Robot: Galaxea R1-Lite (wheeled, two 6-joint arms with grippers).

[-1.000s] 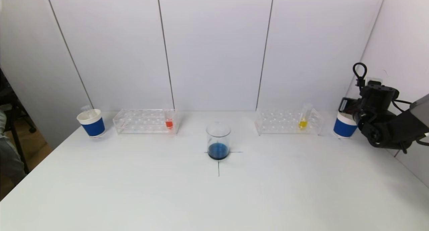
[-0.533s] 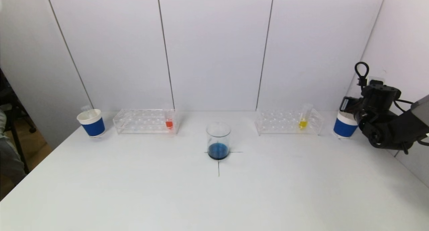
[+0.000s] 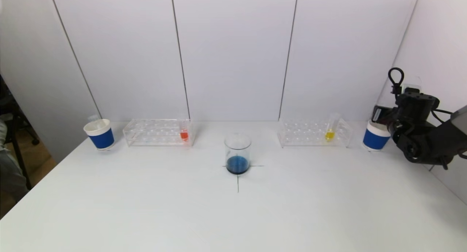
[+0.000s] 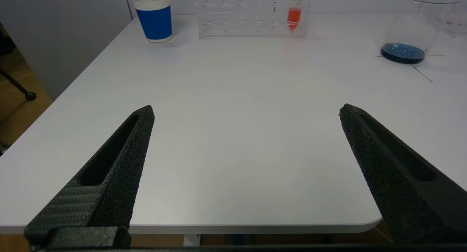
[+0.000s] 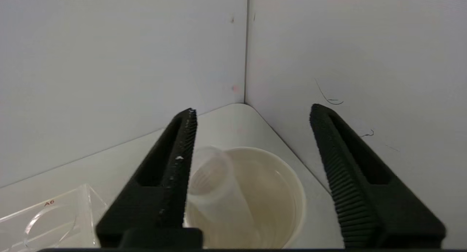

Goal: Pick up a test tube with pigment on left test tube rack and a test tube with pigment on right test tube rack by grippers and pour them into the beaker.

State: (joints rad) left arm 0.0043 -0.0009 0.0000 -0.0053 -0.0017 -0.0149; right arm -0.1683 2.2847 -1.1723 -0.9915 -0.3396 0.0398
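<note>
Your right gripper [image 5: 251, 113] hovers over the right paper cup [image 5: 284, 193], jaws apart, with an empty tube [image 5: 215, 193] lying loose inside, apparently discarded there. Your left gripper [image 4: 246, 111] waits wide open, empty, at the near table edge. Remaining targets stand racked: orange tube [image 3: 184, 134] left, yellow tube [image 3: 330, 133] right, beaker [image 3: 237, 153] between them.

- Beaker [image 3: 237, 154]: clear glass, upright at the table's centre on a black cross mark, a shallow layer of dark blue liquid at its bottom.
- Left rack [image 3: 157, 132]: clear plastic, far left of the beaker; one red tube [image 3: 184, 131] stands upright at its beaker-side end.
- Right rack [image 3: 313, 133]: clear plastic, far right of the beaker; one yellow tube [image 3: 331, 128] stands in it, leaning slightly.
</note>
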